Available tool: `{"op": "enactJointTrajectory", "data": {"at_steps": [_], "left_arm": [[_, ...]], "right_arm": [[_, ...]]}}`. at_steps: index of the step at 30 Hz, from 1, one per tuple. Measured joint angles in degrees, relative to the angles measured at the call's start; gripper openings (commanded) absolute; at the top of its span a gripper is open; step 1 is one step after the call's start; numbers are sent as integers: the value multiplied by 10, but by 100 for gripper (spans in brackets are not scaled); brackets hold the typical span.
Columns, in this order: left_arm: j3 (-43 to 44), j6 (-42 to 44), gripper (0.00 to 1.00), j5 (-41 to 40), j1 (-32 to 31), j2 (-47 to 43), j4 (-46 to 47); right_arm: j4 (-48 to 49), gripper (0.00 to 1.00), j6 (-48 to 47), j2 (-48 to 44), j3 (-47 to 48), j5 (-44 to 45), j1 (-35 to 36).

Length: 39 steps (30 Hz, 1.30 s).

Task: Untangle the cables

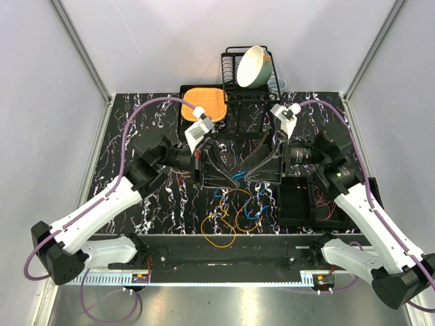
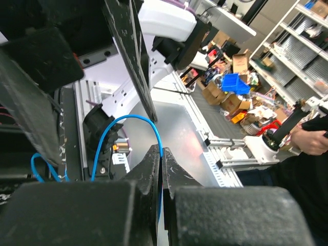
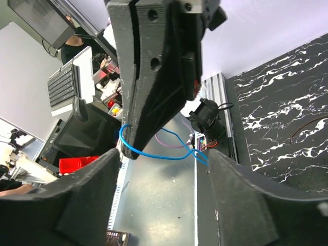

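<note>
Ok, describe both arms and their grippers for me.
The left arm and right arm match: white shells on the lower links, black joints and wrists, a purple hose looping along each. A white camera block sits at each wrist. The left gripper and right gripper are black, with two flat, rough-faced fingers.

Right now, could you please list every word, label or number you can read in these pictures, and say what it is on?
No text is readable in any view.
White label, left wrist view: too small to read.
Keyboard, right wrist view: keys blurred.
Cardboard boxes, left wrist view: any print is blurred.
</note>
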Motion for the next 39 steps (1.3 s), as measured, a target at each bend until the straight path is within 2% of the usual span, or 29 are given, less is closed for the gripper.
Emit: {"op": "enactJointTrajectory", "data": {"at_steps": [4,8,9,10,12,13,14,15,16,19,22,27,32,36,39], "left_arm": [[0,-35,0,1,0,23,50],[0,-53,0,2,0,38,72],[0,-56,0,2,0,40,76],[0,-58,2,2,0,42,79],[0,-59,29,1,0,44,79],[0,-56,68,0,0,45,77],[0,-51,83,-2,0,45,70],[1,-38,93,-6,2,45,55],[4,-26,99,-11,3,45,29],[13,31,99,-60,9,43,-72],[13,99,99,-159,14,25,-191],[-27,162,99,-321,16,-49,-305],[-106,156,99,-382,16,-105,-294],[-183,126,99,-437,6,-107,-250],[-198,122,99,-498,-30,-86,-236]], "right_arm": [[1,52,-2,0,4,-3,0],[-4,19,-10,0,13,-1,1],[-4,0,-12,0,14,1,1],[-6,0,-14,-1,16,2,1],[-12,0,-16,-1,18,4,1],[-17,0,-17,-1,19,7,1],[-24,0,-19,-1,21,13,1],[-34,0,-22,-1,24,21,1],[-51,0,-28,0,31,35,1],[-133,0,-58,5,79,100,1],[-222,0,-89,24,171,191,1],[-309,0,-122,27,292,341,1],[-354,0,-138,24,374,447,1],[-363,0,-140,37,414,469,1],[-365,0,-140,45,418,473,1]]}}
